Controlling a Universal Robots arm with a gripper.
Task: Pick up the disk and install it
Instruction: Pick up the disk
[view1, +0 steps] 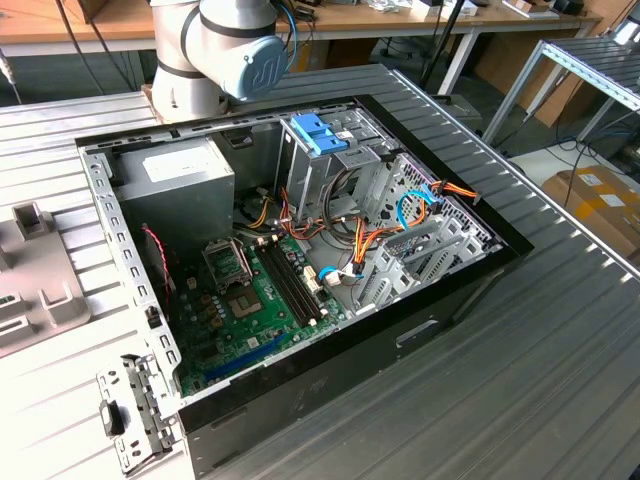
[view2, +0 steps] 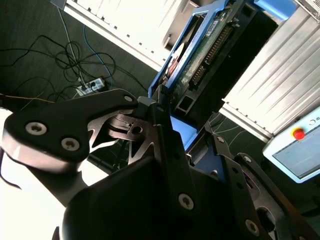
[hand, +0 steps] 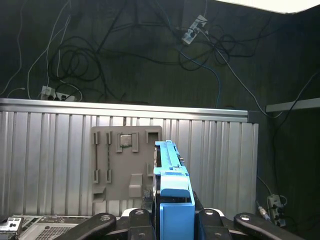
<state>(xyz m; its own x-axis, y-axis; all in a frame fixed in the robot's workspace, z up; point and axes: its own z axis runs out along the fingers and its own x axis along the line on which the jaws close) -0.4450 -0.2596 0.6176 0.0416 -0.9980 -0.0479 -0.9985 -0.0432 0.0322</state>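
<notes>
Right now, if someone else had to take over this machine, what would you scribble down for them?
Gripper: shut on the disk, clamping it edge-on at its blue end.
Disk: held in the air over the ribbed table, near the grey fixture plate.
Done: the pick-up.
Left: the install. The disk is not yet in the open computer case.
</notes>
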